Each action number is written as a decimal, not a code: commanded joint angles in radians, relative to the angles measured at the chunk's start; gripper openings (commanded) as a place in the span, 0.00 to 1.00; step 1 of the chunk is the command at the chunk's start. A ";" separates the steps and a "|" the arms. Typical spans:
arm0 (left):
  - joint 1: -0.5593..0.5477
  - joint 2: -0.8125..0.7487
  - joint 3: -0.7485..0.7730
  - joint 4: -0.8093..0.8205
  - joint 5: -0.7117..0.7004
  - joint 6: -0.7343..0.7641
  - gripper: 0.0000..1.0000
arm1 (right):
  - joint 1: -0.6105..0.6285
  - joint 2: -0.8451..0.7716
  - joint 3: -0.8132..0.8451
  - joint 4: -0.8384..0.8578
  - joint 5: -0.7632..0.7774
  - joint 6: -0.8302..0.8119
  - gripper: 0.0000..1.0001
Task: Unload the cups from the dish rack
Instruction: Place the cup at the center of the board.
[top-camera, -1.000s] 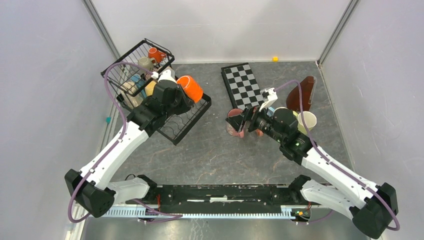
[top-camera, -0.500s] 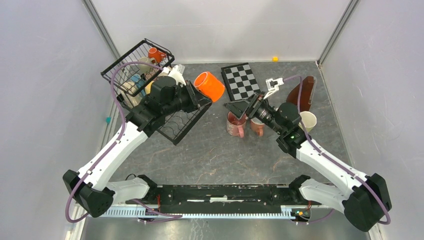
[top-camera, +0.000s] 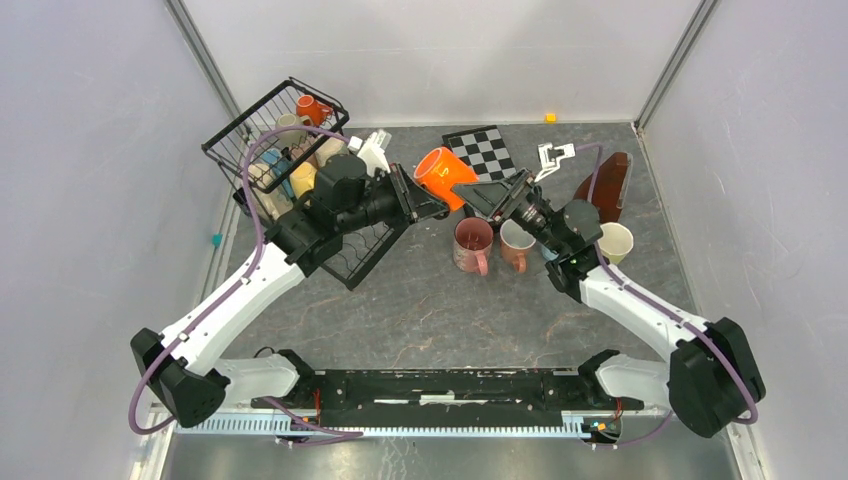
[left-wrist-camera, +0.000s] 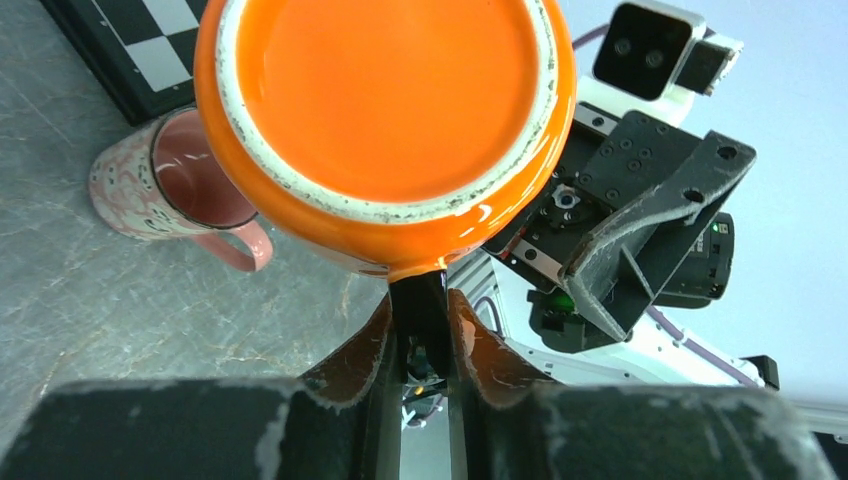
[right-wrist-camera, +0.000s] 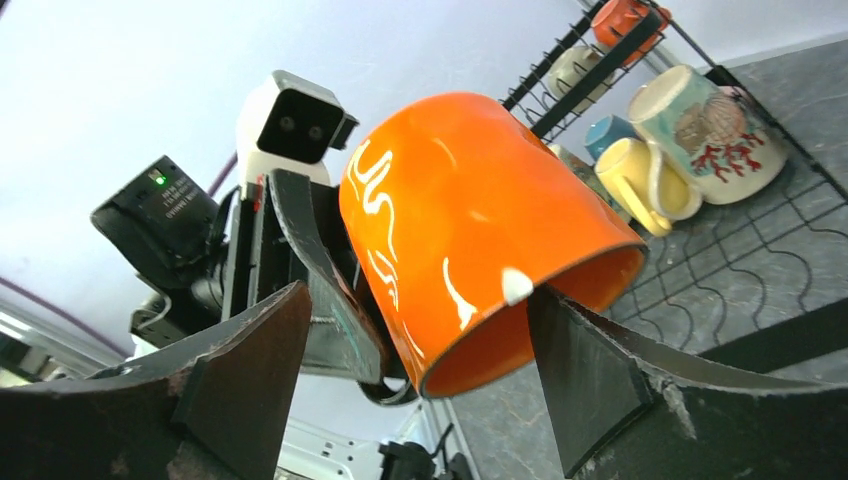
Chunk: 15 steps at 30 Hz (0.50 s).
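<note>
Orange mug is hanging tipped in the air between the rack and the checkerboard. The left gripper is pinching its handle tight between both fingers. The right gripper is standing spread wide, one finger on each side of the mug, clamping nothing. Two pink mugs are standing upright on the table just below. More mugs are lying in the rack.

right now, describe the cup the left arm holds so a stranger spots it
Between the black dish rack and the checkerboard, find the left gripper. It holds the big orange cup with white squiggles, the only cup in the air.
</note>
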 joint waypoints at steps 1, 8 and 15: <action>-0.032 0.003 0.051 0.150 0.039 -0.046 0.02 | -0.012 0.026 -0.014 0.196 -0.042 0.120 0.83; -0.067 0.012 0.022 0.180 0.035 -0.066 0.02 | -0.019 0.032 -0.052 0.285 -0.034 0.201 0.60; -0.077 -0.017 -0.058 0.231 0.026 -0.121 0.02 | -0.022 0.036 -0.063 0.336 -0.028 0.240 0.22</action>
